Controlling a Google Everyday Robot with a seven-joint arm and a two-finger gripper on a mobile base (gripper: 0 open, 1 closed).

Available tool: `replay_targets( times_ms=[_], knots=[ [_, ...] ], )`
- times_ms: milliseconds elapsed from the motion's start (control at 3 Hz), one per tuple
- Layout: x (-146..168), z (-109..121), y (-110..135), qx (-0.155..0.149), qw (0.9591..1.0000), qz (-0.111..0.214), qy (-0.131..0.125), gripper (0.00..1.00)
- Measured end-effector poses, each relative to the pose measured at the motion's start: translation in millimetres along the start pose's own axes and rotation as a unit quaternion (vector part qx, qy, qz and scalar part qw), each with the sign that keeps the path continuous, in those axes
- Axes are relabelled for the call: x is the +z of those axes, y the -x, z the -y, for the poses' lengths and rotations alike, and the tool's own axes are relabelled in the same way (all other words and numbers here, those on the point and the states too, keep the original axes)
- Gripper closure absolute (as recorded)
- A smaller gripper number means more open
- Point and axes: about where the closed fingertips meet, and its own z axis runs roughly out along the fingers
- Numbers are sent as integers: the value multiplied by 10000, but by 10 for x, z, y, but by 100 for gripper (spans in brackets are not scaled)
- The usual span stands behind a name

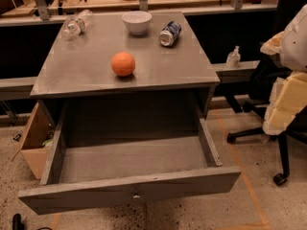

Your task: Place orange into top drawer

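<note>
The orange [123, 63] sits on the grey cabinet top [72, 75], a little left of the middle of the frame and near the front edge, touching nothing else. Directly below it the drawer [96, 191] stands pulled far out toward the bottom of the frame, its floor bare, with a small knob [136, 195] at the centre of the front panel.

The gripper is at the right edge of the frame, fully open and well to the right of the orange.

At the back of the top, in the upper part of the frame, a white bowl [136, 22] stands upright. A can [170, 33] lies on its side just right of it, and a clear bottle [76, 25] lies tipped over at the upper left. All three are well apart from the orange.

A cardboard box [33, 138] leans at the cabinet's lower left. At the right edge is a black chair [278, 143], with the bulky white and cream gripper [288, 80] over it.
</note>
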Motion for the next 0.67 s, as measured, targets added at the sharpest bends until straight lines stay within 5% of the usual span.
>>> replay_targets(
  times_ms=[333,667],
  knots=[
    [4,12,9,-1,10000,27,-10,0],
    [129,334,266,-29,9965,793,-247,0]
  ],
)
